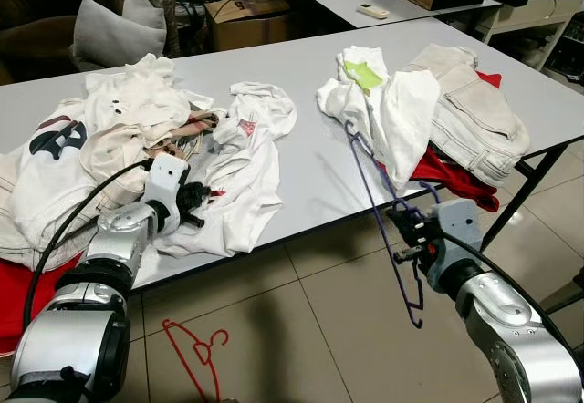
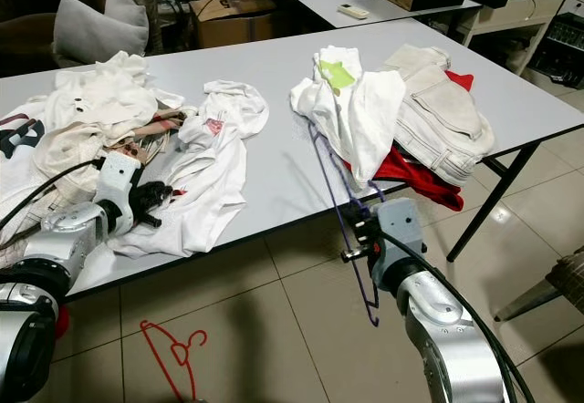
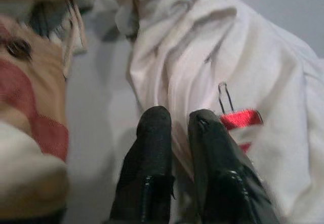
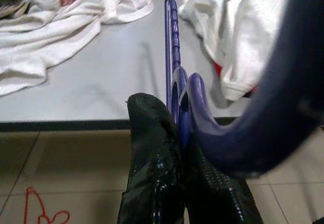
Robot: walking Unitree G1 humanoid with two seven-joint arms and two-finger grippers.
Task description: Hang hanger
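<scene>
Right now my right gripper [image 1: 408,232] is clamped on a purple hanger [image 1: 379,204], its black fingers [image 4: 152,148] pinching the thin frame in front of the near edge of the grey table [image 1: 310,161]. From the grip, one part of the hanger slants up over the tabletop beside a white garment [image 1: 388,102] lying there, and the other end hangs down toward the tiled floor [image 1: 301,330]. My right arm reaches forward from the lower right, bent at the elbow, with the wrist level with the table edge. My left arm comes in from the lower left, and my left gripper [image 1: 194,204] rests low over a white shirt [image 1: 242,170] spread on the table, its two fingers [image 3: 152,148] drawn close together with a fold of the cloth between them; I cannot tell whether they truly hold it. A small red label [image 3: 240,118] shows on that shirt just beside the fingertips. A second, red hanger [image 1: 196,348] lies on the floor below the table. The purple hanger is not in the white garment. Its hook is a blurred curve in the right wrist view.
</scene>
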